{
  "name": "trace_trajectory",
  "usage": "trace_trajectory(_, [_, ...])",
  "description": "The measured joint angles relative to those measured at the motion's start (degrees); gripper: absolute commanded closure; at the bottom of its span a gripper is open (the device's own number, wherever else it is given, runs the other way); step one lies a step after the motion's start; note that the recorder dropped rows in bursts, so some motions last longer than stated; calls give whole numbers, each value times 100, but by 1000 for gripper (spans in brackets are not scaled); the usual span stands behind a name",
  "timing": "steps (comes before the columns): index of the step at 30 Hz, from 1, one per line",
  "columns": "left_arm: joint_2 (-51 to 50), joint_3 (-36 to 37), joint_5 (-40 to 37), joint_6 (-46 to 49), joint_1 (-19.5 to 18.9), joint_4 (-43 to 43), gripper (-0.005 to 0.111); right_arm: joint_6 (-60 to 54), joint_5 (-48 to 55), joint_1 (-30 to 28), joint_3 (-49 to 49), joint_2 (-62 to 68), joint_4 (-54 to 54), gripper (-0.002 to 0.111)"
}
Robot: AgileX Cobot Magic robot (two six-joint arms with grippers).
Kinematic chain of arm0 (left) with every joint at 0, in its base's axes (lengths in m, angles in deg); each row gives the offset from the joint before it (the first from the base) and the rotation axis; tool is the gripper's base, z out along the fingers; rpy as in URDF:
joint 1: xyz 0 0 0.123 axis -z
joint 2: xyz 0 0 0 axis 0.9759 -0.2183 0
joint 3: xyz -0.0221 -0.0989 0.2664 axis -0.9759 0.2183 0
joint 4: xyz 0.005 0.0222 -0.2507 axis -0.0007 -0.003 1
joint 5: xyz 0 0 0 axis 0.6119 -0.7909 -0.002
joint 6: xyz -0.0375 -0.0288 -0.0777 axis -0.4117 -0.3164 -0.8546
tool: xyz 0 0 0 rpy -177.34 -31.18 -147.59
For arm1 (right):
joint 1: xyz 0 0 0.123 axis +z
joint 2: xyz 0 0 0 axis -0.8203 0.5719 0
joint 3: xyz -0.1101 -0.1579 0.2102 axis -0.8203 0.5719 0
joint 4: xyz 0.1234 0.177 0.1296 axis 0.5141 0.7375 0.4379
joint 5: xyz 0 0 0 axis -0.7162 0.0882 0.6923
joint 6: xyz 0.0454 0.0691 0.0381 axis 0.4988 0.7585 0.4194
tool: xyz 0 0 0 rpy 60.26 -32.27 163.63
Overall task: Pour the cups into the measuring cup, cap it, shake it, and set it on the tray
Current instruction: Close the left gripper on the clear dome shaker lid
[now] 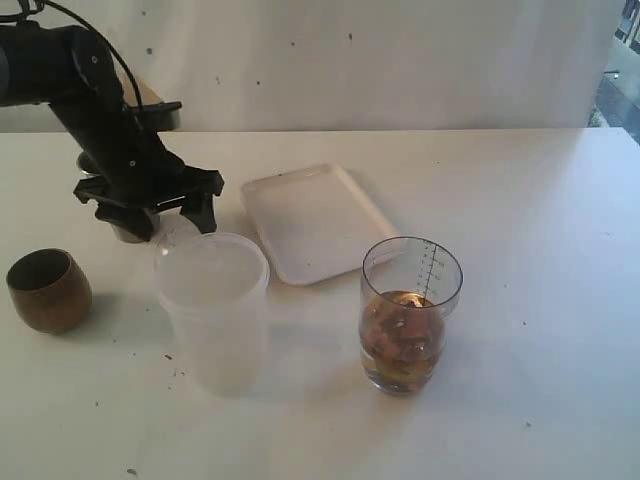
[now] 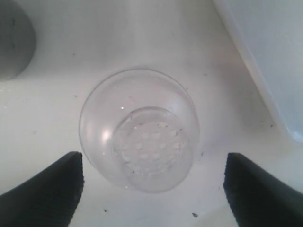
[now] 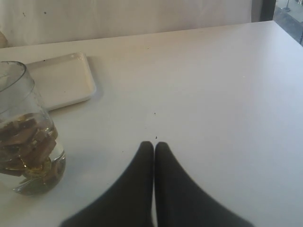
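The measuring cup (image 1: 410, 315) stands upright at front centre, uncapped and about half full of brown pieces in liquid; it also shows in the right wrist view (image 3: 26, 137). The brown wooden cup (image 1: 48, 290) stands at the left. A clear plastic cup with a dotted base stands on the table. My left gripper (image 1: 168, 220) hangs open just above this cup, its fingers (image 2: 47, 189) apart on either side and not touching it. A grey rounded thing (image 2: 12, 42) beside it, perhaps the steel cup, is mostly hidden. My right gripper (image 3: 154, 144) is shut and empty over bare table.
The white tray (image 1: 315, 222) lies empty behind the measuring cup, and its corner is in the right wrist view (image 3: 61, 80). A frosted lidded container (image 1: 212, 300) stands right next to the left gripper, between the wooden cup and the measuring cup.
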Motion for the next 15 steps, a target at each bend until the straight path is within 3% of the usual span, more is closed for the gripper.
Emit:
trace_trajectory(7, [0, 0, 75, 0, 0, -55, 46, 0, 0, 0, 0, 0, 0, 108])
trace_trajectory(15, [-4, 0, 140, 0, 0, 128, 47, 0, 0, 0, 0, 0, 0, 108])
